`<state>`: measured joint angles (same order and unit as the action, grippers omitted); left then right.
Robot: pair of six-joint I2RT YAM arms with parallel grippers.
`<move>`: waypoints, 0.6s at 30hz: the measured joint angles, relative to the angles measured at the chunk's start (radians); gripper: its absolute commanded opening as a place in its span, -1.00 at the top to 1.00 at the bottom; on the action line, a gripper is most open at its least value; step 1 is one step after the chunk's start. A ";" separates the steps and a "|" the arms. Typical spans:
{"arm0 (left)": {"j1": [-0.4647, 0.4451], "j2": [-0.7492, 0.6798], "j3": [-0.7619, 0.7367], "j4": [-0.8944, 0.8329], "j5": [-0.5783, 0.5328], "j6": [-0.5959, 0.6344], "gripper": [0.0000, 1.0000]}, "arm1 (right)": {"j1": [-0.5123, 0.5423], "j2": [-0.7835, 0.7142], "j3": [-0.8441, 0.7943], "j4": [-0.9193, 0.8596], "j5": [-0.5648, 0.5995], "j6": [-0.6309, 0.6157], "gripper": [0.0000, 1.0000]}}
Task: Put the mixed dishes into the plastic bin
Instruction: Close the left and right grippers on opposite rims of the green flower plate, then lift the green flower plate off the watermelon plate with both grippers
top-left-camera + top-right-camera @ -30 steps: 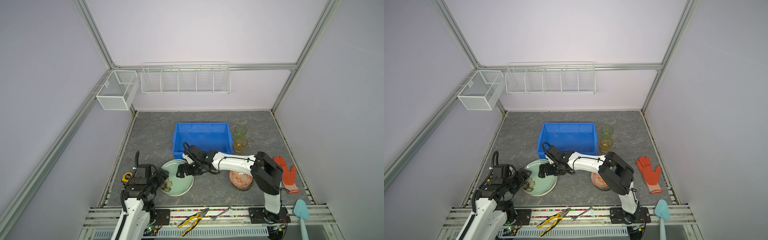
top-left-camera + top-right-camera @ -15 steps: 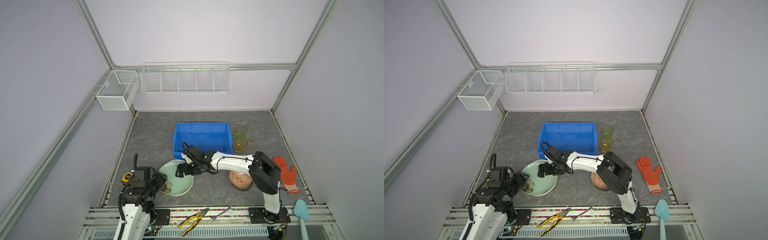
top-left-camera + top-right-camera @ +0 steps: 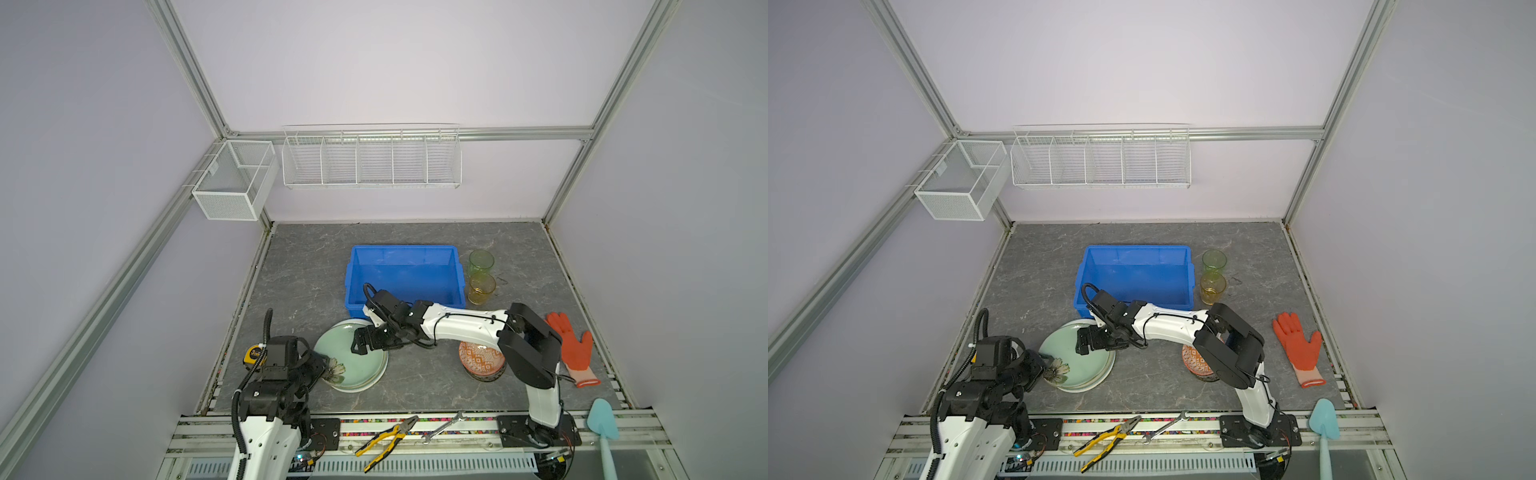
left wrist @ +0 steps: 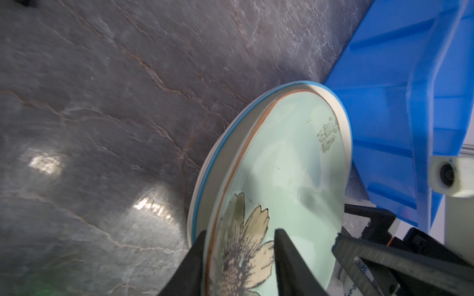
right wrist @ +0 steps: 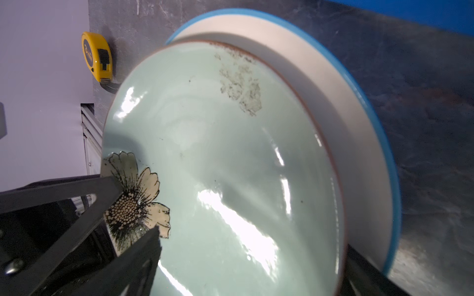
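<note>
Since a second earlier the left gripper [image 3: 322, 370] had narrowed its jaws at the near-left rim of the pale green plate [image 3: 357, 368], while the right gripper [image 3: 365, 345] had barely shifted. Farthest left I saw the yellow tape measure [image 3: 250, 355], just beside the left arm's wrist.

In the left wrist view one of the fingers [image 4: 197, 256] sat outside the plate's rim and the other lay over the painted flower. A gap showed between them, and I could not tell whether they already pinched the rim.

The plate was glossy, with a thin brown line round its edge, a cream and dark flower at its near-left side and a speckled patch at its far side. It lay off-centre on a white plate with a blue edge [image 5: 354, 128], on the near part of the table, left of the middle.

The right gripper hung over the green plate's far-right part, fingers spread wide. The blue plastic bin [image 3: 401, 248] stood just beyond the plates.

Right of the plates an orange patterned bowl [image 3: 478, 361] sat partly under the right arm. Farther off, beside the bin's right wall, stood the green glass [image 3: 481, 262] and the amber glass [image 3: 482, 286].
</note>
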<state>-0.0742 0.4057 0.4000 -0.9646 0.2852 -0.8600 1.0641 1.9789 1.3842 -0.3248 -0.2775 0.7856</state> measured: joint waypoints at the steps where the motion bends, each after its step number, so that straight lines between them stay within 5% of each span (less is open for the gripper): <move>1: 0.000 -0.002 0.000 -0.001 0.000 0.000 0.27 | 0.000 0.000 0.000 0.000 0.000 0.000 -0.94; 18: 0.004 -0.038 0.035 0.023 0.008 -0.051 1.00 | 0.004 -0.002 -0.001 -0.007 0.000 0.008 -0.93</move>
<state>-0.0704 0.3679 0.4351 -0.9417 0.2928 -0.9108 1.0683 1.9766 1.3834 -0.3321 -0.2779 0.7937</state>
